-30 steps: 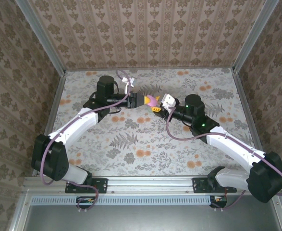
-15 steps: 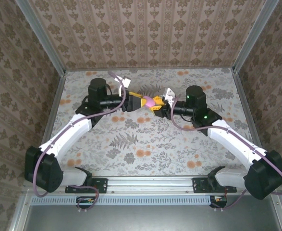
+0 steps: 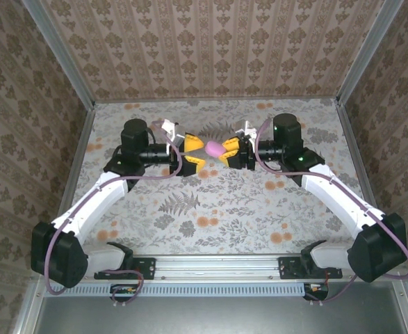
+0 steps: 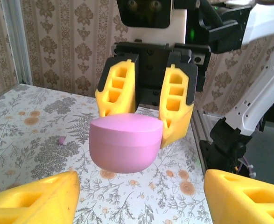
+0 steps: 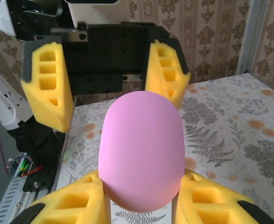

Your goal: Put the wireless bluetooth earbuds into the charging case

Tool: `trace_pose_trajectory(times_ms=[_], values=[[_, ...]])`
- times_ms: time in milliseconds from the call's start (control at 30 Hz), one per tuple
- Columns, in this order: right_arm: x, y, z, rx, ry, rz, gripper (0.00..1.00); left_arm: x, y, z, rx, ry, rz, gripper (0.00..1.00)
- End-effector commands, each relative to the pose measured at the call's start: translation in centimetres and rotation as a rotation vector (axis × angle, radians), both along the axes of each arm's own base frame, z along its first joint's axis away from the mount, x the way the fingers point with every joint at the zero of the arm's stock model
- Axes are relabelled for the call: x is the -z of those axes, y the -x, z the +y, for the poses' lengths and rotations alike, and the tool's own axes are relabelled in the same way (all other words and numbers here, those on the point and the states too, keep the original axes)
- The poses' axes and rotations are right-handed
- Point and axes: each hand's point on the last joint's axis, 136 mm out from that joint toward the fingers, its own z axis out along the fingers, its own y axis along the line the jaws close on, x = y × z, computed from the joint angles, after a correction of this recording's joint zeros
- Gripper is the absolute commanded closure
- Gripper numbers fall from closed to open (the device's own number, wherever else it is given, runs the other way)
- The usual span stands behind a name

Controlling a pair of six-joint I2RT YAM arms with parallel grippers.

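You are looking at the charging case [image 3: 213, 147] as a smooth, matte pink shell, oval from the right wrist camera and, from the left wrist camera, rounded underneath with a flatter top face. It is hanging in the air above the far middle of the table [image 3: 259, 209], between the two arms, which are facing each other nose to nose. Your right gripper [image 3: 226, 149] is pinching the case: its yellow fingers [image 5: 80, 203] are pressing on opposite sides of the shell, one on each flank, and the case is sticking out past the fingertips toward the other arm. Your left gripper [image 3: 194, 153] is standing spread wide, its yellow fingers [image 4: 38, 198] sitting well apart at either side of the case and touching nothing. From the right wrist camera you are seeing those two open fingers framing the far end of the case with a clear gap on the left side only. From overhead the left fingertips are sitting just beside the near end of the case, apart from it. A small pink bit [image 4: 61, 140] is lying on the floral table surface below and to one side, well apart from the case, too small for you to tell what it is.
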Motion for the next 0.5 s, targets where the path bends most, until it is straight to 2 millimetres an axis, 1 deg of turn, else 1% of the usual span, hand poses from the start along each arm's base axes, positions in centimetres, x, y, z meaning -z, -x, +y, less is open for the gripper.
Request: trace_pose_trajectory(times_ms=[0,167,300,467], values=[[-1.0,0.9,0.2,-0.066,-0.01,-0.014,0.73,-0.7,0.0,-0.1,0.031,0.004,-0.084,0.28],[-1.0,0.9,0.2,-0.065,-0.006,-0.032,0.72,-1.0,-0.7,-0.5,0.01,-0.002,-0.05,0.28],[-1.0,0.7,0.3,-0.06,-0.001,-0.044,0.72,-1.2,-0.7,-1.1,0.026,-0.003,-0.04,0.28],[-1.2,0.4,0.4,-0.047,-0.002,-0.063,0.72,-0.9,-0.4,-1.4,0.05,-0.013,-0.017,0.3]])
